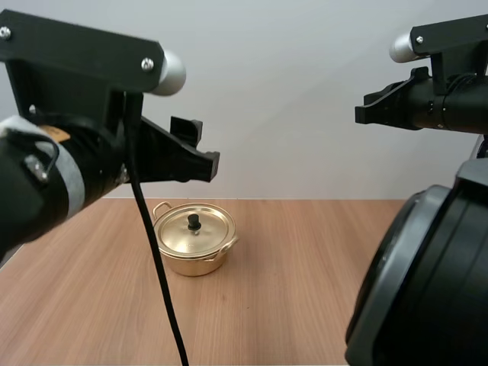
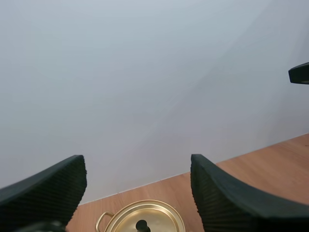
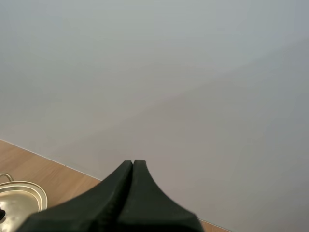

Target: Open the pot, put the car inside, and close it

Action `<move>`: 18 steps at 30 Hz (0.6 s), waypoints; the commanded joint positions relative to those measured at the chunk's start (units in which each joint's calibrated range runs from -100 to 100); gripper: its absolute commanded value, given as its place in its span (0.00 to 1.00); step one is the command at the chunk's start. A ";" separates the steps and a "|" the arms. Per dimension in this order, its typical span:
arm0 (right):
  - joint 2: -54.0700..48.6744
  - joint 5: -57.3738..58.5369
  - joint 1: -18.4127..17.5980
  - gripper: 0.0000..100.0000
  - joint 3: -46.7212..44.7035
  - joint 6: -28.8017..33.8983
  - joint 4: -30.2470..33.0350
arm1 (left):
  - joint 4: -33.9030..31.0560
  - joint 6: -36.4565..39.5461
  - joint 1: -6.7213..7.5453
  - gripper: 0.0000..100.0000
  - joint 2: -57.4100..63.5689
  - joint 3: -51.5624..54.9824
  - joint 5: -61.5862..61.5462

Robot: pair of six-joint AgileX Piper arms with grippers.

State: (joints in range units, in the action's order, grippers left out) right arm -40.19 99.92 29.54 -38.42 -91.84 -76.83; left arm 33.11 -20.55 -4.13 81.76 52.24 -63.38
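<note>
High view: a gold pot (image 1: 194, 248) is sitting on the wooden table (image 1: 305, 290), left of the table's middle. Its lid (image 1: 206, 229) is resting in place and the black knob (image 1: 194, 222) is standing upright at the centre. The left gripper (image 1: 200, 152) is hanging in the air above the pot and slightly to its left, well apart from it. The right gripper (image 1: 372, 109) is hovering high on the right, pointing left, also well apart from the pot. Left wrist view: the left gripper (image 2: 137, 166) is holding nothing, its fingers (image 2: 48, 188) standing wide apart with their ribbed inner faces turned to each other. Between and beyond them the pot (image 2: 154, 215) is sitting on the table with its lid on and a loop handle (image 2: 102, 220) at its side. The tip of the right gripper (image 2: 299, 73) is showing farther off, in the air. Right wrist view: the right gripper (image 3: 133, 166) is holding nothing, its fingers pressing together as one dark wedge. The pot (image 3: 19, 200) is lying beyond the wedge on the table, clear of it.
</note>
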 commanded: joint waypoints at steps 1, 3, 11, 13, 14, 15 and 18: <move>0.00 0.08 0.03 0.00 -2.22 -0.30 -0.95 | -6.92 3.09 2.02 1.00 15.86 9.34 10.75; 0.00 0.08 0.03 0.00 -4.71 -0.30 -2.53 | -14.44 6.98 3.08 1.00 15.86 13.68 18.89; -0.38 0.08 0.03 0.00 -13.58 -4.22 -7.81 | -33.11 23.85 4.48 0.53 18.24 29.71 35.97; -0.38 0.08 0.03 0.00 -15.21 -5.68 -7.82 | -34.10 24.61 4.48 0.17 18.24 32.39 36.15; -0.38 0.08 0.03 0.00 -15.64 -6.46 -7.82 | -34.53 24.61 4.48 0.02 18.24 33.04 36.95; -0.38 0.08 0.03 0.00 -16.19 -7.19 -7.82 | -34.97 24.51 4.48 0.00 18.24 33.37 37.96; -0.38 0.08 0.03 0.00 -16.24 -8.05 -7.98 | -36.43 24.51 4.48 0.00 18.24 33.48 37.96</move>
State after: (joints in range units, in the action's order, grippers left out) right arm -40.57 99.92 29.54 -54.70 -99.73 -84.67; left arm 2.69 3.21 0.33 100.00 85.39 -25.52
